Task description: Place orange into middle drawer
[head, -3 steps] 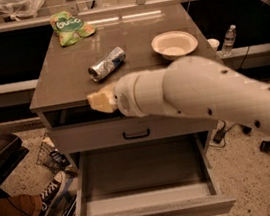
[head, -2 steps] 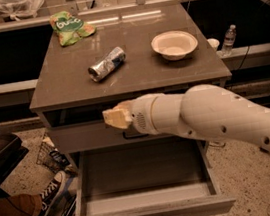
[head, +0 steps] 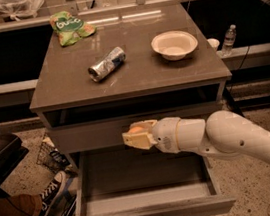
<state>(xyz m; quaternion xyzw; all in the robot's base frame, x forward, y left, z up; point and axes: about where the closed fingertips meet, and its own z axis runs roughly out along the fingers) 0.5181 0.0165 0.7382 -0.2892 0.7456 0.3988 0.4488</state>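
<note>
The grey cabinet (head: 140,76) fills the middle of the view. The white arm (head: 241,139) reaches in from the cabinet's lower right, across its front. The drawer (head: 151,215) is pulled out from the cabinet's base, its tray bare. On the cabinet top lie a green bag (head: 69,26) at the back left, a bowl (head: 174,44) at the right, and a can (head: 106,63) on its side near the centre. The gripper (head: 133,136) hangs before the cabinet front, above the drawer's rear, clamped around the orange (head: 136,129).
</note>
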